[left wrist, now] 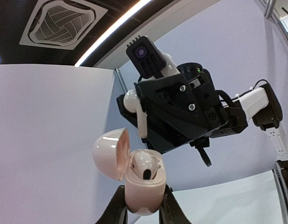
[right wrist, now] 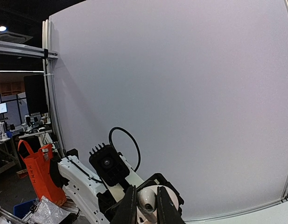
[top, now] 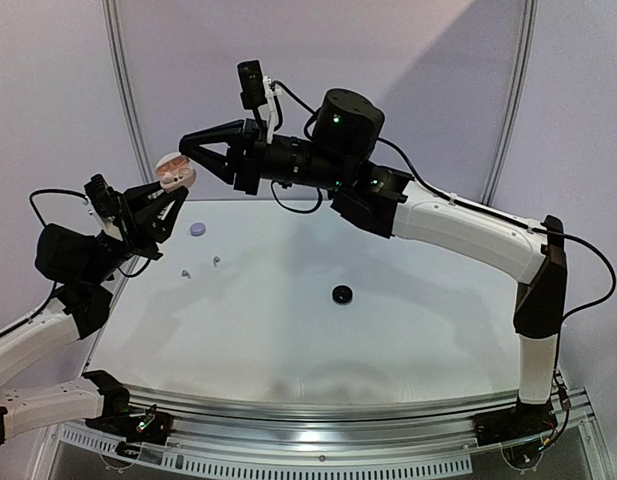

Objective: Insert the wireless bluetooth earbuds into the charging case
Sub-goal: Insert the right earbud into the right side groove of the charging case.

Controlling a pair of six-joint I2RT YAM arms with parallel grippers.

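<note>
One white earbud just above the open charging case.
Right gripper fingers, almost closed, pinch the earbud; its stem points down, long axis nearly upright. Left gripper fingers clamp the case from both sides. Far below the fingers on the table lie a lavender puck, a black puck, two loose buds.

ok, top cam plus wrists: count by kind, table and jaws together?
open charging case, in left jaws: 1
white earbud, in right jaws: 1
small pale earbuds on the table: 2
round pucks on the table, lavender puck and black puck: 2
white earbud, seated in the case: 1
Total: 7
</note>
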